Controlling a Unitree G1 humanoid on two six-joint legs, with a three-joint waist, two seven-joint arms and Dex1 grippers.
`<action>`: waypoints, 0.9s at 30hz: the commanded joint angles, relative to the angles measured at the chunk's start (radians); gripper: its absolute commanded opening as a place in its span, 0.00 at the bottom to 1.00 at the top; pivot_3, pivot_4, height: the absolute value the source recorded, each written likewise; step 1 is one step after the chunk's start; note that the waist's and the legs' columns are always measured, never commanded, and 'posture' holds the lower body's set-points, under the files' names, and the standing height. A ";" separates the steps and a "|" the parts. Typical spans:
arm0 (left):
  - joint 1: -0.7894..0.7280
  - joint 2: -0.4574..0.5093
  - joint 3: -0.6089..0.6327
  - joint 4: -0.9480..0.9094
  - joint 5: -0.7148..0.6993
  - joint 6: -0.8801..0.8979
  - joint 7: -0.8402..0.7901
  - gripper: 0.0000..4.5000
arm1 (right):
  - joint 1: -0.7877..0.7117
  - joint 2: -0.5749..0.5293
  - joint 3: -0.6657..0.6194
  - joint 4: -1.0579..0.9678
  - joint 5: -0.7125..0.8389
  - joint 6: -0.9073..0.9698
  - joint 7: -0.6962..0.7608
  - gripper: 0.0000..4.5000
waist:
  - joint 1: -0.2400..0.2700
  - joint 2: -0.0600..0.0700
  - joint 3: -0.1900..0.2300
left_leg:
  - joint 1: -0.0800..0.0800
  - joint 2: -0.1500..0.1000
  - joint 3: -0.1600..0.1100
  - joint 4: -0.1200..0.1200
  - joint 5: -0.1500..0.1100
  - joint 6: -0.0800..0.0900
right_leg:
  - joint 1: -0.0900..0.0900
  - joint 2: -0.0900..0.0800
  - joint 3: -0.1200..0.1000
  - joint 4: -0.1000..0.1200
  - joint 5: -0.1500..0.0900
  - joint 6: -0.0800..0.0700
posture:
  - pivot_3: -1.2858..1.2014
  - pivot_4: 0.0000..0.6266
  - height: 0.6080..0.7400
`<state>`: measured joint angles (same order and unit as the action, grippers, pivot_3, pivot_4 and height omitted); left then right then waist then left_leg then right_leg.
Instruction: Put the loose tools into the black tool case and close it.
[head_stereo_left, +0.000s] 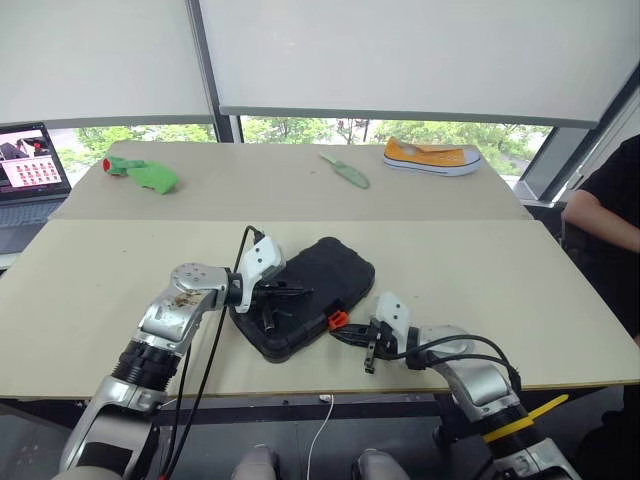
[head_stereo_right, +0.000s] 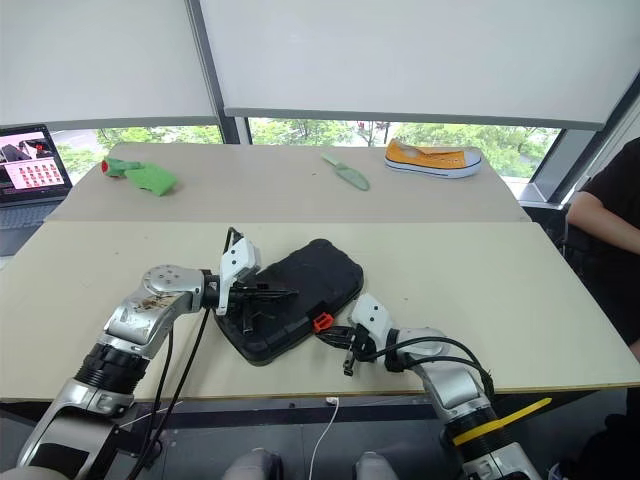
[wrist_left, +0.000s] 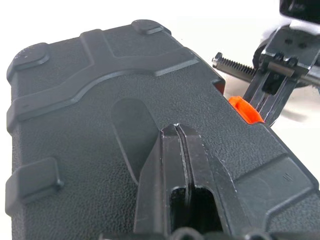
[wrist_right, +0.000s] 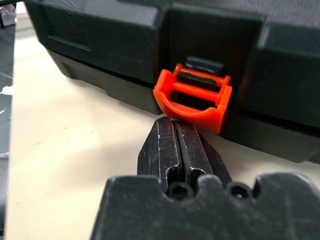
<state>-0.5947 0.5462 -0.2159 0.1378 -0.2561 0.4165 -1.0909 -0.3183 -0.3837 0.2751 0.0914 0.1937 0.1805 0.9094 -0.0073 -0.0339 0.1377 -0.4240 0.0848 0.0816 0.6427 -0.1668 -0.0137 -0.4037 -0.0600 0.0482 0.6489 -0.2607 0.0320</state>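
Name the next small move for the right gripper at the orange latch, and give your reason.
Probably nudge the right gripper up against the small orange latch to snap it shut. The flat black plastic tool case lies with its lid facing up, the left gripper rests on the lid with fingers shut, and the latch hangs tilted outward, apparently unfastened, just beyond the right fingers.

Closed black tool case (head_stereo_left: 312, 293) on table (head_stereo_left: 480, 290), left gripper (head_stereo_left: 292, 296) on lid, right gripper (head_stereo_left: 340, 336) at orange latch (head_stereo_left: 337, 319)
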 joint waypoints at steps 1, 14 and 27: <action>0.030 -0.007 -0.050 0.051 0.049 0.019 0.004 0.00 | -0.043 0.009 -0.036 -0.054 0.017 -0.037 -0.001 0.00 | -0.003 0.000 0.000 | 0.000 0.000 0.000 0.000 0.000 0.000 | 0.000 0.000 0.000 0.000 0.000 0.000 | 0.52 0.24 1.00; 0.096 0.024 -0.097 -0.012 0.050 0.070 -0.039 0.00 | -0.111 -0.014 -0.075 -0.120 0.066 0.011 0.042 0.00 | -0.019 0.001 0.000 | 0.002 0.001 0.000 -0.003 0.000 0.000 | -0.001 0.001 0.001 0.000 0.000 0.000 | 0.52 0.24 1.00; 0.230 0.032 0.202 -0.057 -0.135 -0.157 -0.084 0.33 | 0.037 -0.151 -0.223 -0.261 0.190 0.021 0.145 0.18 | -0.014 0.003 -0.002 | 0.002 0.000 0.002 -0.008 -0.001 0.001 | -0.002 -0.001 0.002 -0.002 0.001 -0.005 | 0.52 0.24 1.00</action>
<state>-0.4233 0.5485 -0.0751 0.0670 -0.3589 0.2956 -1.1439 -0.2898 -0.5008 0.1256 -0.1047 0.3390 0.2195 1.0258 -0.0210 -0.0308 0.1356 -0.4222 0.0846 0.0841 0.6330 -0.1678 -0.0130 -0.4062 -0.0604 0.0512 0.6469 -0.2599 0.0257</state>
